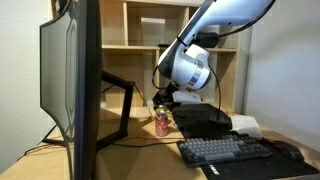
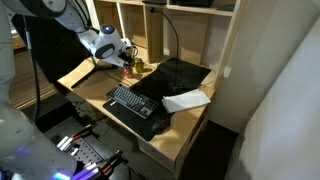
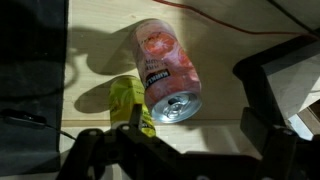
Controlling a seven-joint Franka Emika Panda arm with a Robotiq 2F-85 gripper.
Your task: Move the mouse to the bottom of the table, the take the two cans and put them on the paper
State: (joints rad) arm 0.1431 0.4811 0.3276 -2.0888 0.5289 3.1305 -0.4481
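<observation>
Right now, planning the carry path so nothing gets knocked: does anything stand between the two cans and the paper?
Yes, a tall black gooseneck stand. The two cans sit just off the black mat, the paper lies at its opposite edge, and the stand's base seems to sit on the mat between. The keyboard sits aside of that line.

Light-wood table (image 2: 88,72), bare wood at one end. Black mat (image 2: 175,78) covers the middle. Keyboard (image 2: 130,103) lies along the front edge. White paper (image 2: 186,100), rumpled, at the mat's corner. On bare wood: red-pink can (image 3: 165,70), with yellow-green can (image 3: 128,98) just beside it. Monitor stand (image 1: 125,110) is near them.
</observation>
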